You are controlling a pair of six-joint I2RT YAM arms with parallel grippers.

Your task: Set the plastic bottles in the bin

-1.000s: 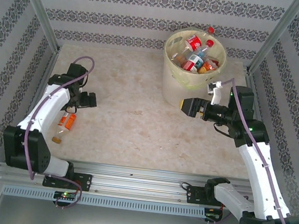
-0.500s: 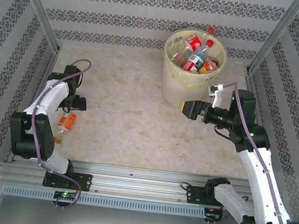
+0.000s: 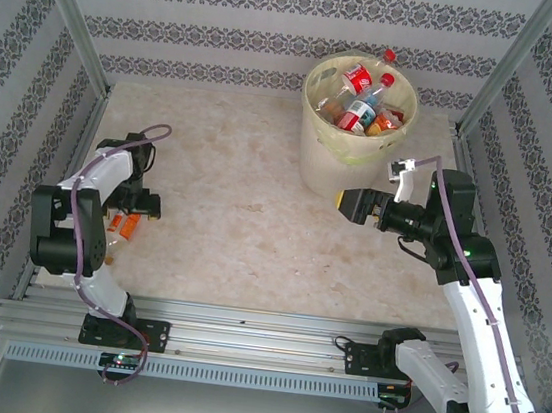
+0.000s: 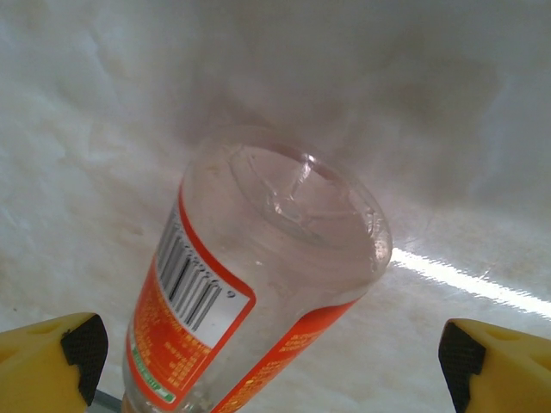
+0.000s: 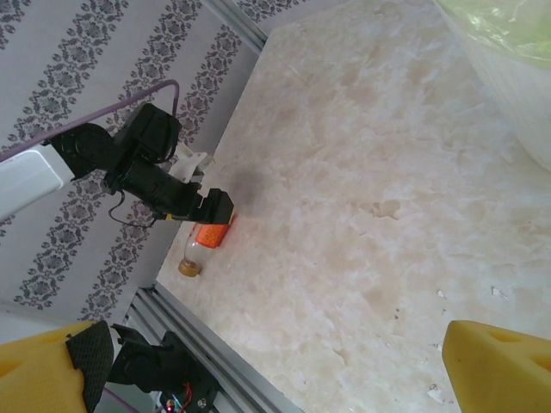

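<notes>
One plastic bottle (image 4: 258,292), clear with an orange label and a barcode, lies on the table near the left wall (image 3: 128,227). My left gripper (image 4: 271,348) is open and sits low over it, with one yellow fingertip (image 4: 73,348) on either side and a gap to the bottle on each. In the top view the left gripper (image 3: 142,203) partly covers the bottle. The pale-yellow bin (image 3: 329,168) stands at the back right and holds several bottles (image 3: 360,96). My right gripper (image 3: 355,204) hovers open and empty just in front of the bin.
Metal frame posts and patterned walls close in the table on three sides. An aluminium rail (image 3: 261,326) runs along the near edge. The right wrist view looks across the marble top to the left gripper (image 5: 211,209), the bottle (image 5: 205,241) and the bin's bag (image 5: 516,43).
The left arm has folded back and brought its gripper down over the orange-labelled bottle. The right gripper has barely moved. Both stay open.
</notes>
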